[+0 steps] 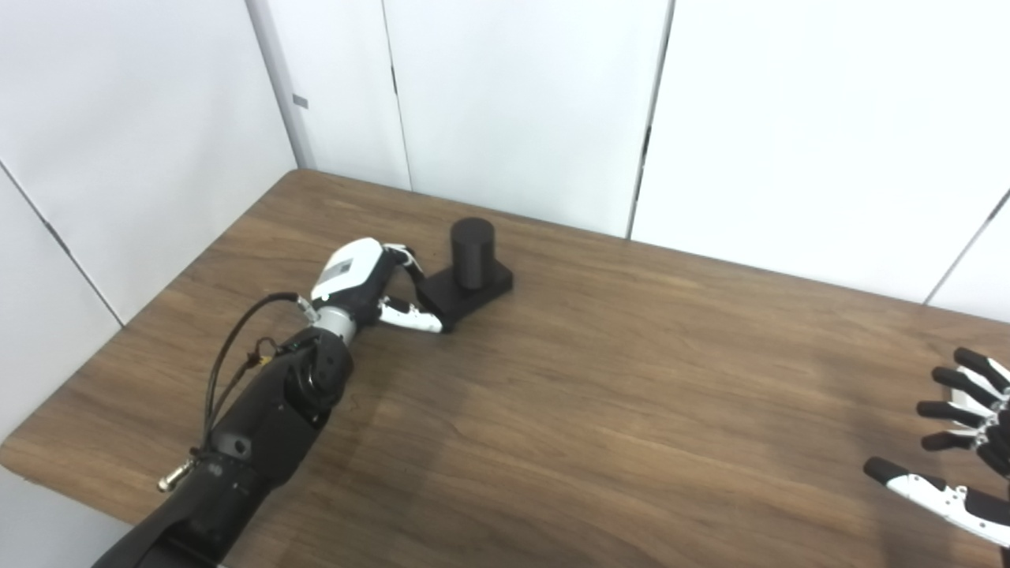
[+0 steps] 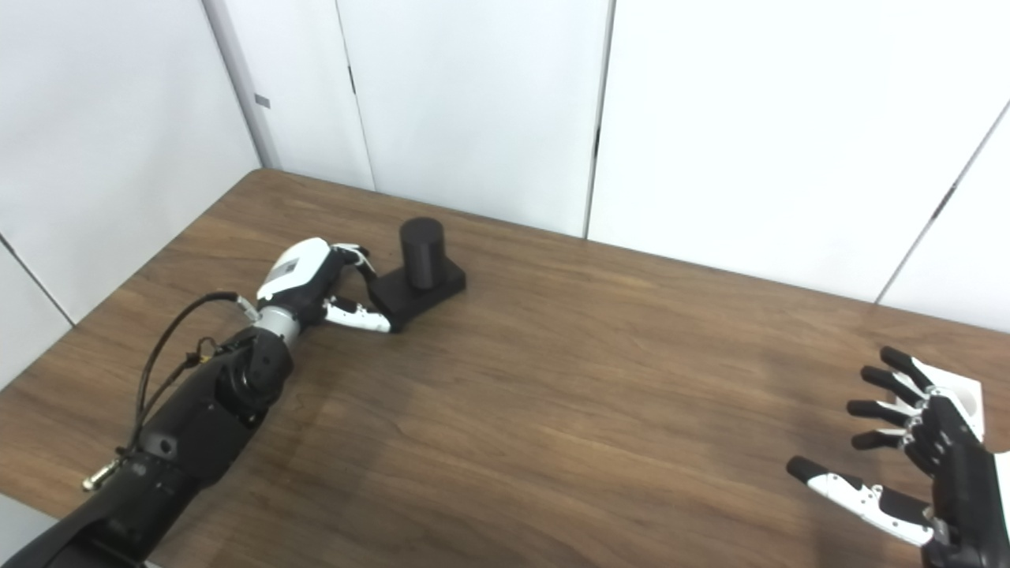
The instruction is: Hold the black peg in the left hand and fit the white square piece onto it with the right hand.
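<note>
The black peg (image 1: 472, 251), an upright cylinder on a square black base (image 1: 491, 285), stands on the table at the back left. My left hand (image 1: 371, 284) is curled at the base's near left end, fingers by its back corner and thumb by its front corner. At the far right, my right hand (image 2: 919, 465) is open with fingers spread, just in front of the white square piece (image 2: 961, 392). That piece lies flat on the table and shows a round hole. My fingers hide part of it, and I cannot tell whether they touch it.
The wooden table (image 1: 600, 394) has its left edge close to my left arm and its back edge along white wall panels (image 1: 513, 95). A broad stretch of bare wood lies between the two hands.
</note>
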You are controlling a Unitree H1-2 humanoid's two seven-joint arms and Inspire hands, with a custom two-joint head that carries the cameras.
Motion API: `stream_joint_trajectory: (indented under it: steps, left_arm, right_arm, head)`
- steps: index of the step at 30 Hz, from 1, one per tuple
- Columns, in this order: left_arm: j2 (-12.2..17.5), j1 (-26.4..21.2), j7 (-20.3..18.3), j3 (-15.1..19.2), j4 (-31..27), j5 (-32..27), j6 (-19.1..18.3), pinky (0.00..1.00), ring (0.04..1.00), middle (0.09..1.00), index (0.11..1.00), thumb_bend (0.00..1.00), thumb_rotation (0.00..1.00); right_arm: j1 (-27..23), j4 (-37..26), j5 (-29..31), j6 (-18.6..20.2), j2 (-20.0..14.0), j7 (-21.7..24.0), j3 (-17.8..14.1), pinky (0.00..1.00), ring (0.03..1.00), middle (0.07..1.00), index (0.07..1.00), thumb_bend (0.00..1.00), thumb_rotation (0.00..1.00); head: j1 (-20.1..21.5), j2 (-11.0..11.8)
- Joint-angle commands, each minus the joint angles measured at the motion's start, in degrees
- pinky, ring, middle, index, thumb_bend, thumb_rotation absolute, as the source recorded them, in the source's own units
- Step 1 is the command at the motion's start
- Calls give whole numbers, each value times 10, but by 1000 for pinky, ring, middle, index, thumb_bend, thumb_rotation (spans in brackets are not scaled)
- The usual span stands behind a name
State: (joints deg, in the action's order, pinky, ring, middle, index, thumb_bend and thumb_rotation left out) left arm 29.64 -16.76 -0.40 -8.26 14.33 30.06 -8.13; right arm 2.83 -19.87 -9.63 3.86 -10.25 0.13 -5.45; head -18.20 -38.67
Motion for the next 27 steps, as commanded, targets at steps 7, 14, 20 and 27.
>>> stream_joint_trajectory:
  steps: [7,14,20,27]
  left_arm:
    - [-4,8,-74,-75,-59,5,47,730,884,859,486,522,57]
    - [-6,3,-110,-125,-86,8,80,726,884,866,485,523,62]
    - [-12,-3,-127,-175,-94,35,117,686,855,851,485,523,65]
    - [-14,-12,-174,-212,-122,53,108,696,871,860,486,523,65]
  right_arm:
    - [-14,-24,21,-15,4,0,-1,574,678,776,828,452,0]
    - [-11,-20,9,-25,6,-7,1,574,679,777,819,475,0]
    - [-10,-9,2,-41,6,-11,0,563,671,774,822,500,0]
    - [-10,5,-10,-61,7,-15,3,544,652,767,821,512,5]
  head:
    - [10,-2]
    - [34,-6]
    - [55,-10]
    - [80,-16]
